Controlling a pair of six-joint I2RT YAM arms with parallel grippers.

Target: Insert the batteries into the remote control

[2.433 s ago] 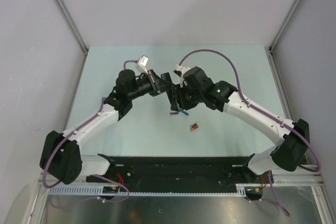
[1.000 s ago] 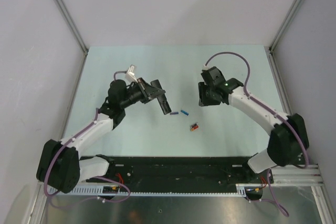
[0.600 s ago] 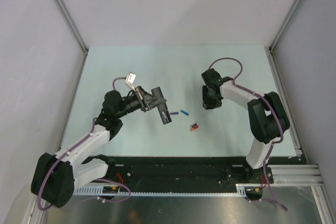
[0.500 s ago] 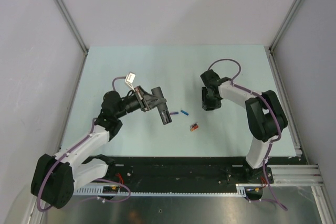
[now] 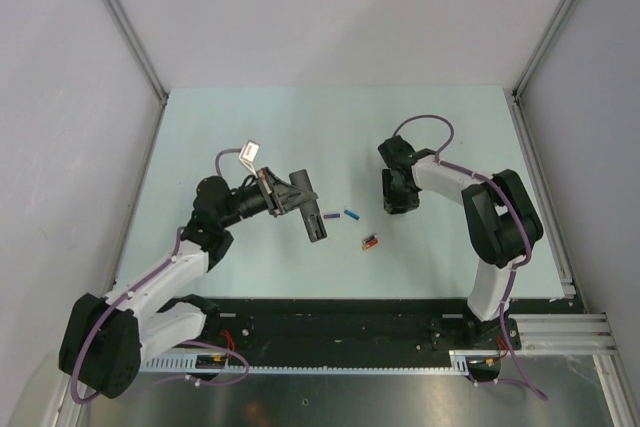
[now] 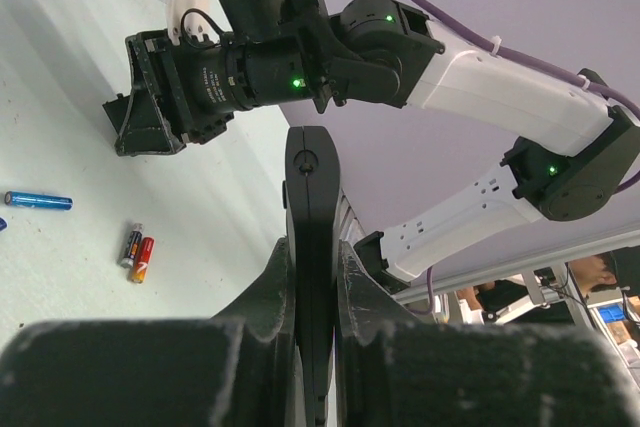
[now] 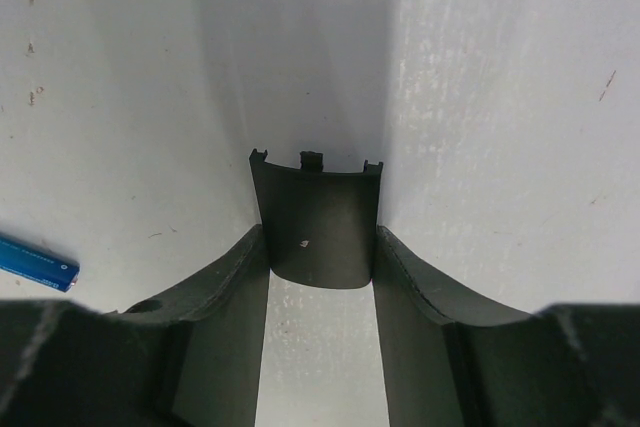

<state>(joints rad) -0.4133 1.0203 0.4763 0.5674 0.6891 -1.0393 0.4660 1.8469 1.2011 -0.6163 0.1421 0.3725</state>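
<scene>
**Remote in left gripper, cover in right, batteries loose on the table**

- Nearest the arm bases: one red-orange battery point(image 5: 371, 242), a tiny cylinder with a pale tip, lying flat on the table point(image 5: 250, 127). The left wrist view shows a dark battery point(image 6: 130, 243) with a gold-coloured end lying right against it, side by side. Print on both is too small to read.
- The left gripper point(image 6: 312, 259) is clamped tight on the remote control point(image 6: 310, 187), with the fingers pressed flat on its two broad faces. It is a slim black bar of plastic with an open battery compartment. Most of its length sticks out past the fingertips, and there is a small round dimple near the free end. In the top view its free end angles toward the red-orange battery, near it but not touching.
- Just beyond, one blue battery point(image 5: 351, 214) lies flat on the table between the remote control and the right gripper, apart from both. Beside it, toward the remote control, is a smaller blue-violet piece point(image 5: 331, 216). I cannot tell what it is.
- Farther back, the right gripper point(image 7: 318, 239) points down at the table, about half closed on one cover point(image 7: 315, 209). The cover is a curved black plastic plate with three small tabs on its far edge. It spans the gap and touches both fingers.
- The table is pale mint, matte, with light scuffs.
</scene>
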